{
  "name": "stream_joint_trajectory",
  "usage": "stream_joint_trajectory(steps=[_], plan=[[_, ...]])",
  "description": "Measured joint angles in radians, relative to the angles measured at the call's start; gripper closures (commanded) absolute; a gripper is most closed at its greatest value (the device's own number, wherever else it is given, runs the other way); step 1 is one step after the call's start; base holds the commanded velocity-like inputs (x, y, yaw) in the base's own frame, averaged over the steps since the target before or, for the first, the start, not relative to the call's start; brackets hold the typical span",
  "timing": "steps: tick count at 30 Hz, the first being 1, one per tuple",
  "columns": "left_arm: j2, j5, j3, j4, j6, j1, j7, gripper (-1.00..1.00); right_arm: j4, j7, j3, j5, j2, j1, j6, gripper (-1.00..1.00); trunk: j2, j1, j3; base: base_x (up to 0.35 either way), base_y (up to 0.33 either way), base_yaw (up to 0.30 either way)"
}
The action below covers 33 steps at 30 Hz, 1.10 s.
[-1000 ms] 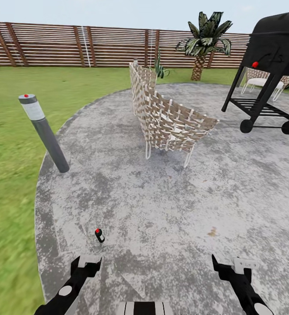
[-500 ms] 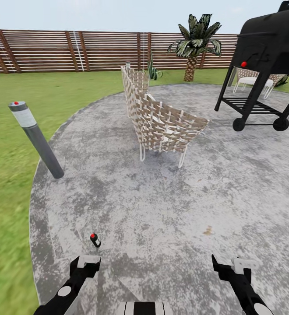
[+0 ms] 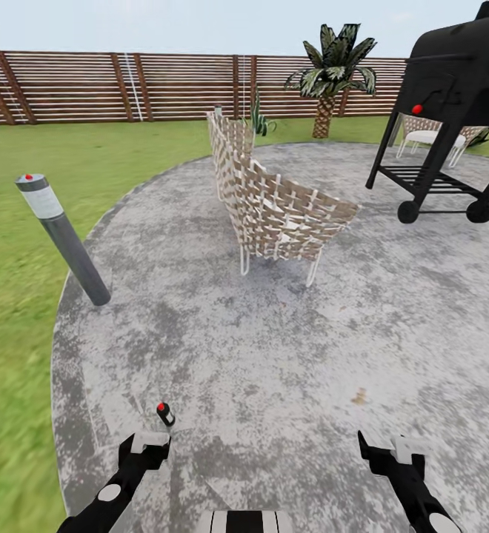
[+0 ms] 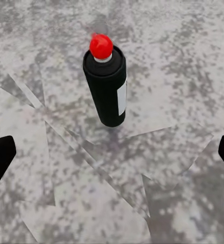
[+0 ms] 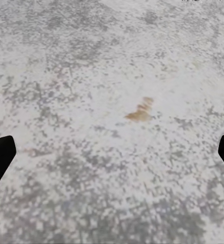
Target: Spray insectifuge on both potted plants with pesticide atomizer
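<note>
The pesticide atomizer (image 3: 164, 413), a small dark bottle with a pale label and a red-tipped top, stands upright on the grey stone patio (image 3: 289, 333) of the garden. It is just ahead of my left gripper (image 3: 145, 446). In the left wrist view the atomizer (image 4: 107, 89) stands beyond the open left gripper (image 4: 112, 157), untouched, with bare stone between the fingertips. My right gripper (image 3: 393, 453) is open over bare stone; in its wrist view the right gripper (image 5: 112, 157) holds nothing. The potted plants are out of view.
A woven chair (image 3: 274, 203) stands mid-patio. A black grill on wheels (image 3: 452, 111) is at the far right, and a grey bollard light (image 3: 63, 238) leans at the patio's left edge. Lawn (image 3: 22, 222), a palm (image 3: 330, 74) and a slatted fence (image 3: 126, 87) lie beyond.
The head view has shifted a little, sliding the scene leftward and then slightly back. The atomizer now shows slightly nearer my left gripper. Both grippers stay open.
</note>
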Motion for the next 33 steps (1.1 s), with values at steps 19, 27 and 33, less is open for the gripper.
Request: stream_joint_trajectory(steps=[19,27,33], plan=[[-0.002,-0.001,0.0,0.001,0.0,0.0,0.0,-1.0,0.0,0.0,0.0,0.0,0.0,0.0,0.0,-1.0,0.0,0.0,0.0,0.105,0.032,0.0],[-0.003,-0.001,0.0,0.001,0.001,0.0,0.0,-1.0,0.0,0.0,0.001,0.0,0.0,0.0,0.0,-1.0,0.0,0.0,0.0,0.033,-0.013,0.045],[-0.002,0.0,-0.001,0.0,0.0,0.0,0.0,-1.0,0.0,0.0,0.001,0.0,0.0,0.0,0.0,-1.0,0.0,0.0,0.0,0.081,-0.039,0.083]])
